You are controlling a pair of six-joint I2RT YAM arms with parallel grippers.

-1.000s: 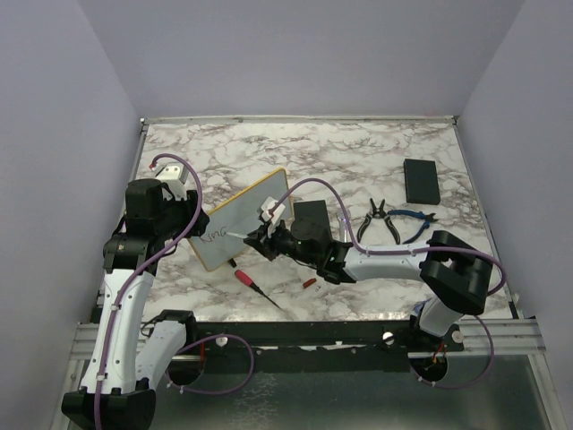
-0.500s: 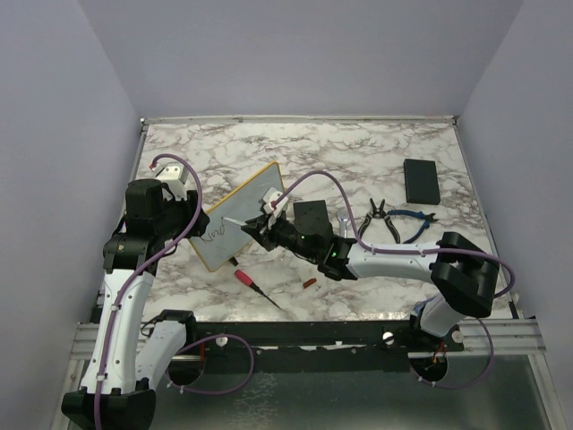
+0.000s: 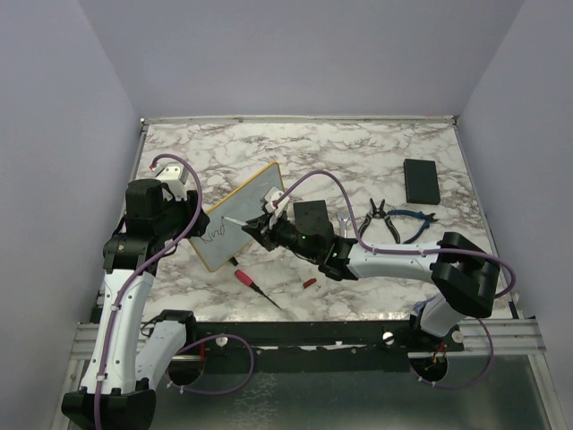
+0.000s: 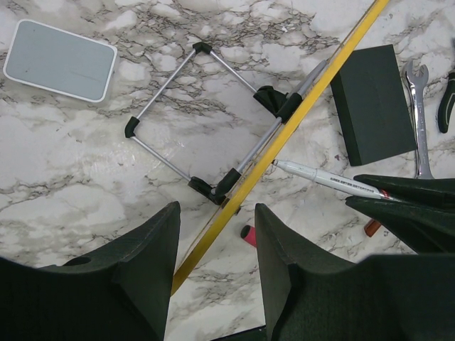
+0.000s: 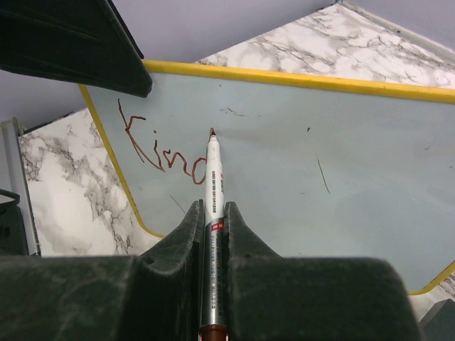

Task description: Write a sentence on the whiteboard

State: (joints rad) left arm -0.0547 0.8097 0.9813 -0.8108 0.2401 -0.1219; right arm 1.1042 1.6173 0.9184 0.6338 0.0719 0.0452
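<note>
The whiteboard [image 3: 237, 215], pale with a yellow frame, stands tilted on a wire stand [image 4: 185, 121]. Its face fills the right wrist view [image 5: 320, 156], and the left wrist view shows its yellow edge [image 4: 284, 135]. The only writing is the red-brown word "Kind" [image 5: 156, 153]. My right gripper [image 3: 260, 229] [image 5: 212, 206] is shut on a white marker [image 5: 213, 177] [image 3: 235, 221] [image 4: 327, 181]. The marker tip is at the board's face, just right of the word. My left gripper [image 3: 190, 222] [image 4: 217, 210] is open, its fingers astride the board's edge.
A black block [image 3: 311, 215] [image 4: 373, 103] lies behind my right gripper. A wrench [image 3: 343, 224], black pliers [image 3: 372, 219] and blue-handled pliers [image 3: 410, 224] lie to its right. A black slab [image 3: 421, 179] lies far right. A red-handled screwdriver [image 3: 255, 285] and a red cap [image 3: 309, 283] lie near the front. A pale rounded pad [image 4: 60, 60] lies behind the board.
My right gripper has carried the marker up over the board's face, and the board now stands a little steeper. In the last half second almost nothing moved.
</note>
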